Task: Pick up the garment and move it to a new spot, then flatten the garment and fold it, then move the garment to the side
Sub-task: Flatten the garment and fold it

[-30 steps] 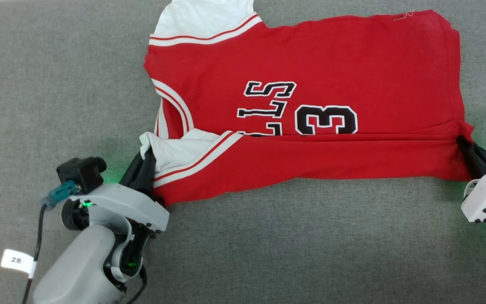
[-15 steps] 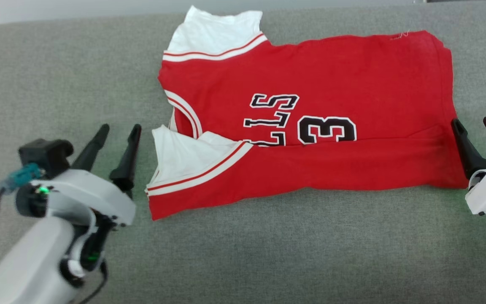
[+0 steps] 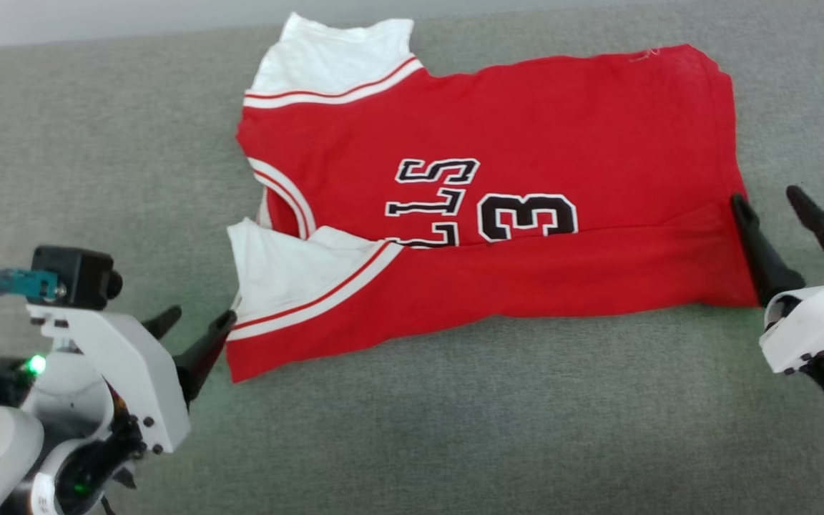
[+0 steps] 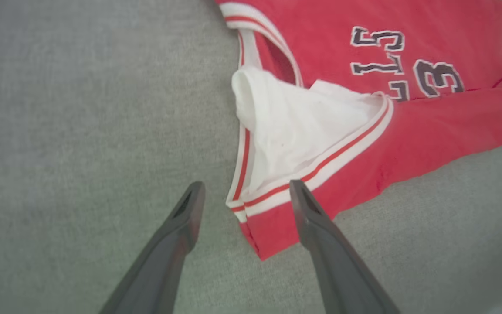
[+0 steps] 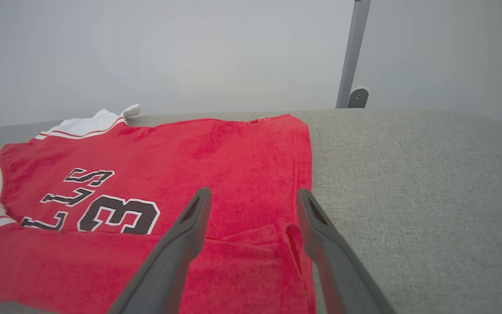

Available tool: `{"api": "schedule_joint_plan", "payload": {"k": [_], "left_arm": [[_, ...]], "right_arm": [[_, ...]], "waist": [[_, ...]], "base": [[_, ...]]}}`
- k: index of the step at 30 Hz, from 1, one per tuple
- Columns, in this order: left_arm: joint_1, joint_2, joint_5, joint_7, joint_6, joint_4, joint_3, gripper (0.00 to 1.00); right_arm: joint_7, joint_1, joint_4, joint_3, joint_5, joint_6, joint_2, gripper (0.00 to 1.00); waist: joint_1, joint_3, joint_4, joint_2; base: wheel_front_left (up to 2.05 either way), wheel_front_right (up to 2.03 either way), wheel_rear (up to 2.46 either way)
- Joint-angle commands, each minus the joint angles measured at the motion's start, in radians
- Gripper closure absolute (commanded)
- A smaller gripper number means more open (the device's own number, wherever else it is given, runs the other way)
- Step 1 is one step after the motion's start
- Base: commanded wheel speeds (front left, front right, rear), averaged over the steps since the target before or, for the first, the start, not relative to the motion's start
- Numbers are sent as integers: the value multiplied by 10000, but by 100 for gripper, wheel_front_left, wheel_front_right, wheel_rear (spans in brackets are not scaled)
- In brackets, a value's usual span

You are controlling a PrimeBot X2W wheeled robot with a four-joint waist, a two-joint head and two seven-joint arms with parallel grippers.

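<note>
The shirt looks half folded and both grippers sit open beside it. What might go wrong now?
1. The left gripper has a finger at the striped corner of the garment; a careless move may snag it and undo the fold.
2. The white sleeve lies puffed and creased at the fold, so the next fold may lock in wrinkles.
3. The right gripper straddles the puckered hem corner and may drag it sideways.
</note>
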Motion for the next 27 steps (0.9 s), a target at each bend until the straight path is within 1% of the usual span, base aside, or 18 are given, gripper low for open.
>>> {"api": "schedule_joint_plan", "payload": {"k": [1,4,7,12,14,16,17,18,19,20,21,22,24,27], "left_arm": [[65,-29,-21,23,62,-48,25,0],[267,-93,-192,184,314,-99,-26,0],[377,-220,-331,240,398,-41,-81,0],[500,-441,-403,200,206,326,-263,0],[512,-699,-514,52,115,526,-257,0],[502,-810,-465,-40,-38,725,-351,0],[507,-916,-505,-73,-119,802,-395,3],[496,-980,-534,-69,-187,879,-431,26],[492,-1003,-516,-56,-271,935,-496,62],[492,-1067,-520,-77,-317,988,-530,73],[486,-1150,-550,-122,-371,1032,-534,93],[493,-1196,-582,-120,-423,1067,-554,100],[520,-1233,-590,-145,-488,1156,-602,100],[506,-1345,-552,-202,-558,1287,-671,100]], "right_arm": [[42,76,-19,26,-101,-16,9,0],[54,31,-7,135,-19,-16,27,0],[43,-75,-14,117,0,-16,42,0],[51,-159,-63,74,10,-16,40,0],[56,-135,-61,9,0,-16,14,0],[75,-54,-82,-54,-8,-16,-17,0],[106,-6,-112,-92,-3,-16,-41,0],[162,33,-124,-150,-9,-16,-73,0],[265,48,-158,-149,-45,-16,-136,0],[376,44,-227,-138,-56,-16,-207,0],[513,23,-295,-147,-58,-16,-270,0],[685,-12,-350,-131,-72,-16,-354,0],[1239,-52,-472,11,8,-16,-570,0],[2352,-7,-630,208,177,-16,-984,0]], "waist": [[0,157,-175,0],[0,321,-360,0],[0,450,-490,0],[0,630,-631,0],[0,654,-652,0],[0,649,-647,0],[0,643,-639,0],[0,639,-625,0],[0,626,-616,0],[0,609,-609,0],[0,583,-599,0],[0,552,-588,0],[0,488,-555,0],[0,381,-464,0]], "base": [[0,0,0],[0,0,0],[0,0,0],[0,0,0],[0,0,0],[0,0,0],[0,0,0],[0,0,0],[0,0,0],[0,0,0],[0,0,0],[0,0,0],[0,0,0],[0,0,0]]}}
